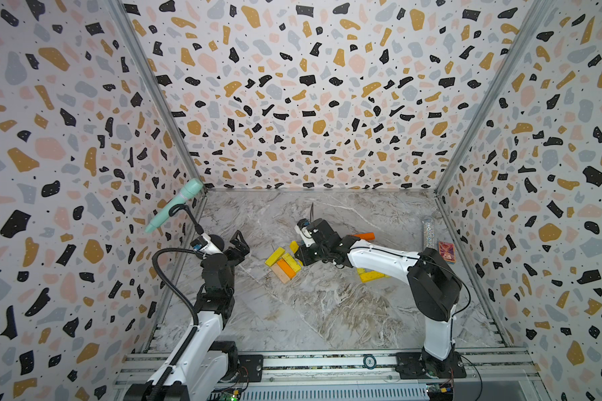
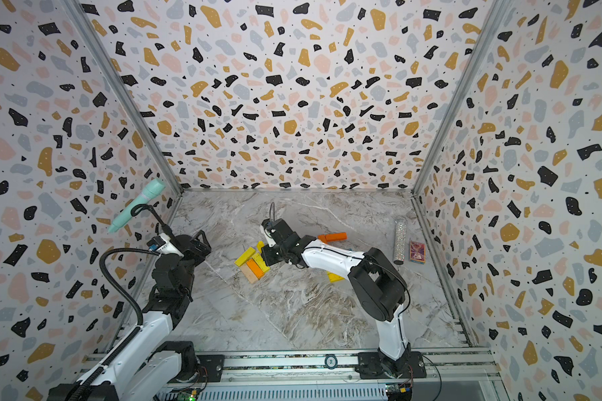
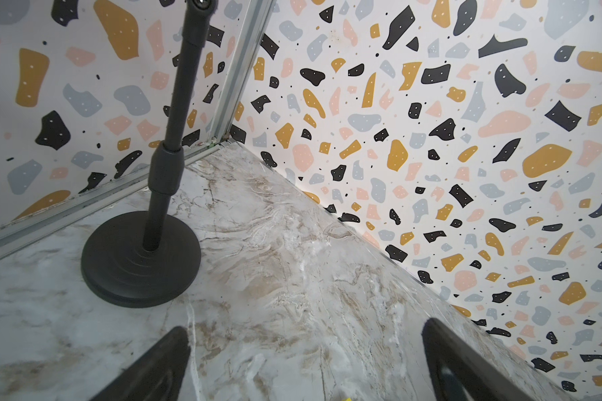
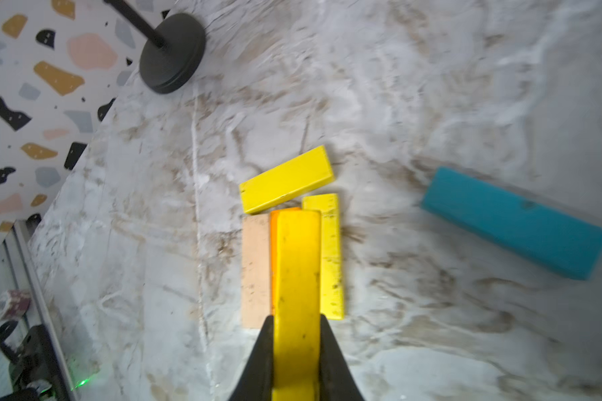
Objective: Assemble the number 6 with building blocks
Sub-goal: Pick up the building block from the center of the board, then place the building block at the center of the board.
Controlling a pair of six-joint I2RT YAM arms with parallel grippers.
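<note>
The right gripper pinches a yellow plank by its long sides, over 3 planks lying side by side on the marble table: a pale wood plank, an orange plank and a tick-marked yellow plank. A tilted yellow plank lies at their far ends, and a blue plank lies well apart. The left gripper is spread wide near the microphone stand.

held plank: yellow, in black right gripper
below it: pale plank, orange plank, marked yellow plank
past its tips: plain yellow plank
beside it: blue plank
table: grey-white marble, brown veins
</note>
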